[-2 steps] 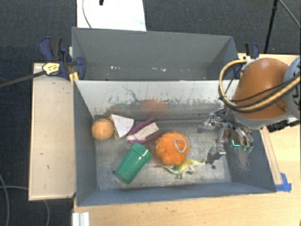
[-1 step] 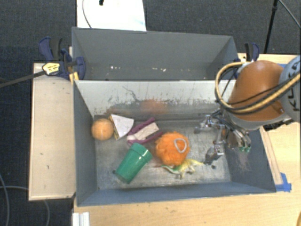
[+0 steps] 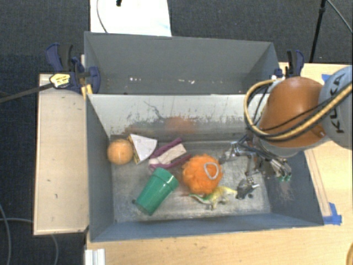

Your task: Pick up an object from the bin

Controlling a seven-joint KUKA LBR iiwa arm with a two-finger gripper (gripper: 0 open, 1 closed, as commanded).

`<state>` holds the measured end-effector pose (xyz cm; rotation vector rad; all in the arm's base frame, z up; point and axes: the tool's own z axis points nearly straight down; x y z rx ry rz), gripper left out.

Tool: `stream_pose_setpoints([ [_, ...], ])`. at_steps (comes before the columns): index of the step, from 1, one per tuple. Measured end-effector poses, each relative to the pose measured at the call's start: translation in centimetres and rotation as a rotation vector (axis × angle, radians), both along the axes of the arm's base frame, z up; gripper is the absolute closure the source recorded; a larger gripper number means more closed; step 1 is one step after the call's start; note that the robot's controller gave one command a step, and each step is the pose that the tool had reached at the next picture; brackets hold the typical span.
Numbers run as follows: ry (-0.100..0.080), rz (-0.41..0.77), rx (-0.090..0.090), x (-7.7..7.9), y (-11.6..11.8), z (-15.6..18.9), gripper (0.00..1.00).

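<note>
My gripper (image 3: 249, 173) is low in the right part of the bin, just right of an orange mesh scrubber ball (image 3: 201, 174) with a white loop on top. A small yellow-green thing (image 3: 214, 196) lies on the floor below the scrubber, close to the gripper's lower end. I see nothing held in the gripper.
A green plastic cup (image 3: 155, 190) lies on its side left of the scrubber. Behind it sit a purple-and-white packet (image 3: 168, 153) and a white wedge-shaped piece (image 3: 142, 146). An orange ball (image 3: 119, 152) rests near the left wall. The arm's orange cover hangs over the right wall.
</note>
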<state>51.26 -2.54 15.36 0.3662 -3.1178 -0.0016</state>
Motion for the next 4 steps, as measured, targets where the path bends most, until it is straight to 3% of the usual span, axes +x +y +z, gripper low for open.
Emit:
stream_pose_setpoints([
  [1, -0.013, 0.232, -0.001, -0.3, 2.5, -1.9, 0.00],
  [2, -0.024, 0.051, 0.001, -2.0, -0.6, -7.6, 1.00],
  [4, -0.023, 0.054, 0.001, -2.0, -0.6, -7.5, 1.00],
])
